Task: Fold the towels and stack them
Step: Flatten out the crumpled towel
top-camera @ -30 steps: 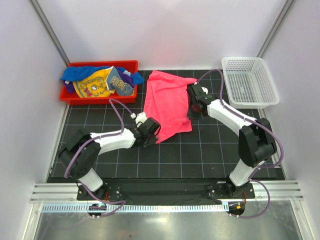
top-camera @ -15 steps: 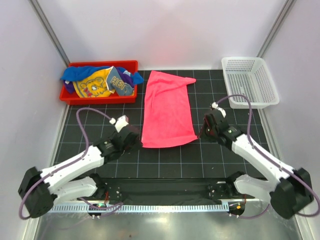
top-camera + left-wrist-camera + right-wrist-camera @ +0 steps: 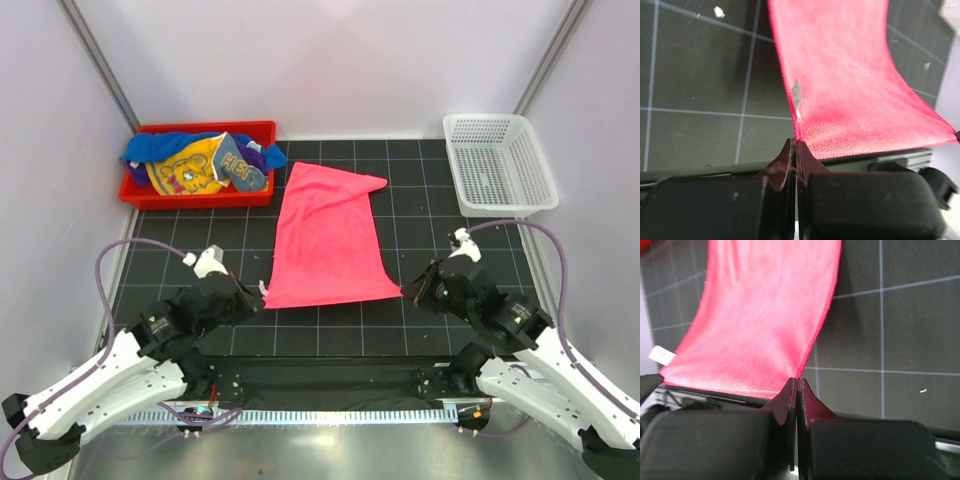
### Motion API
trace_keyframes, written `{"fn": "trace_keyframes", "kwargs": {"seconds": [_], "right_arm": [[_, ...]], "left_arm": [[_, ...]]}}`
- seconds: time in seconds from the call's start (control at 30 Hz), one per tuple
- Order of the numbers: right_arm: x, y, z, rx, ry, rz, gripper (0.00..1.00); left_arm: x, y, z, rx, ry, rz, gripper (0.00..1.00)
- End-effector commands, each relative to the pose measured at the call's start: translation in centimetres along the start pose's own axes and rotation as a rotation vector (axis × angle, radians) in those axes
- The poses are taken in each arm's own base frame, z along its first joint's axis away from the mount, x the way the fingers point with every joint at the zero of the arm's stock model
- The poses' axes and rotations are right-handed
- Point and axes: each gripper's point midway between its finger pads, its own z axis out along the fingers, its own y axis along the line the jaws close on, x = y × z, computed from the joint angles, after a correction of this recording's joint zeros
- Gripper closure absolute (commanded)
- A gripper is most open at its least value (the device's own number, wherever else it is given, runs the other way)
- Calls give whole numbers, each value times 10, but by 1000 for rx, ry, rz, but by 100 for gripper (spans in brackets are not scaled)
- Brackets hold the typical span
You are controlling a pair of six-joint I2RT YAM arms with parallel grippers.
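Black gridded mat [image 3: 330, 330] is lying under both grippers. White walls [image 3: 320, 60] are closing in the cell, well beyond the left gripper [image 3: 262, 292] and right gripper [image 3: 405, 291]. Red bin [image 3: 200, 198] is sitting well ahead-left of the left gripper, and white mesh basket [image 3: 495, 165] well ahead-right of the right gripper. Aluminium rail [image 3: 110, 382] is running behind both. Light is falling soft and even.

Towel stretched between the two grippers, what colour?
The towel is plain hot pink, clearest in the top view.
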Motion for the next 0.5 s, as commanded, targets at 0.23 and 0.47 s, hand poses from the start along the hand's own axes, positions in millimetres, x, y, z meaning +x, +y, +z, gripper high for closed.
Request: {"fn": "trace_keyframes", "kwargs": {"seconds": [0.23, 0.47], "right_arm": [[-108, 95, -51, -83, -223, -80, 99], [-224, 155, -44, -38, -394, -187, 99]], "left_arm": [[-95, -109, -56, 143, -231, 134, 100], [-213, -186, -59, 136, -495, 180, 100]]}}
